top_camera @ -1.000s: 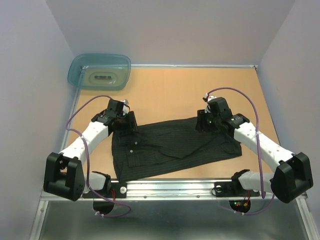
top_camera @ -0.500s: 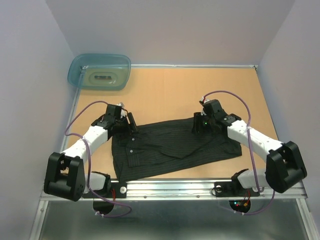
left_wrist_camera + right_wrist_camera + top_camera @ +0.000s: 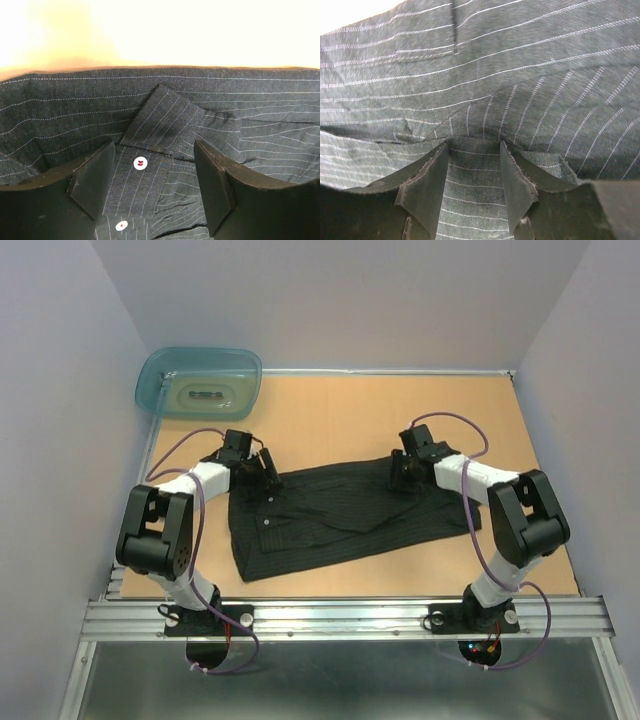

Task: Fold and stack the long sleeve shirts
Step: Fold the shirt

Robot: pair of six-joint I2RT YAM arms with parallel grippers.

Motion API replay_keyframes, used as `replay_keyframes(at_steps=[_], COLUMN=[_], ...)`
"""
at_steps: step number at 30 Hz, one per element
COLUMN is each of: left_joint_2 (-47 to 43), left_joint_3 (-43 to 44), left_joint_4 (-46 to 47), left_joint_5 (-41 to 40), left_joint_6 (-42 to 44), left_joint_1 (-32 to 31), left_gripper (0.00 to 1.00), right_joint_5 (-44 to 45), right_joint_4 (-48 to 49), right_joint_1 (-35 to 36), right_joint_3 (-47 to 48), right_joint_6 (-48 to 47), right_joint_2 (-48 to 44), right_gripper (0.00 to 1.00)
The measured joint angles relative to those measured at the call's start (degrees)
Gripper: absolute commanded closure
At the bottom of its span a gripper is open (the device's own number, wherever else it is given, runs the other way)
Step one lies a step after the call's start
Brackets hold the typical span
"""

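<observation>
Presently, one long sleeve shirt [image 3: 345,522] is found lying flat on the tabletop [image 3: 340,420], about midway between the near and far edges and spread crosswise between the two arms. The cloth is black to dark charcoal with thin pale pinstripes. In the left wrist view a folded collar point [image 3: 162,120] is seen, with two small pale buttons [image 3: 141,163] below it, the upper one sewn with red thread. Some creasing is noted across the middle of the garment.

The left arm [image 3: 205,480] is extended forward from its base, its wrist lowered at the far-left corner of the shirt. The left fingers [image 3: 95,185] are set wide apart over the collar and button placket, and nothing is gripped between them.

The right arm [image 3: 465,475] is likewise extended, its wrist lowered on the far edge of the shirt, right of centre. The right fingers [image 3: 427,180] are set part open over the shirt, with nothing gripped between them; the pinstripes fan out beyond them.

A translucent teal tub [image 3: 148,390] is placed at the far-left corner of the tabletop, well apart from the shirt. A pale item with a dark mark is seen inside; it cannot be identified.
</observation>
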Motion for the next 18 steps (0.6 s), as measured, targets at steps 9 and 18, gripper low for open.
replay_keyframes(at_steps=[9, 18], left_joint_2=[10.3, -11.4], left_joint_3=[13.2, 1.5], left_joint_4=[3.5, 6.5], left_joint_5=[1.5, -1.8], left_joint_6=[1.4, -3.4], left_joint_1=[0.7, 0.1], left_gripper=[0.24, 0.40], right_joint_5=[1.3, -4.5], right_joint_4=[3.9, 3.6], right_joint_1=[-7.3, -7.2], right_joint_3=[14.1, 9.8], right_joint_6=[-2.6, -2.8], right_joint_2=[12.3, -1.5], right_gripper=[0.47, 0.46])
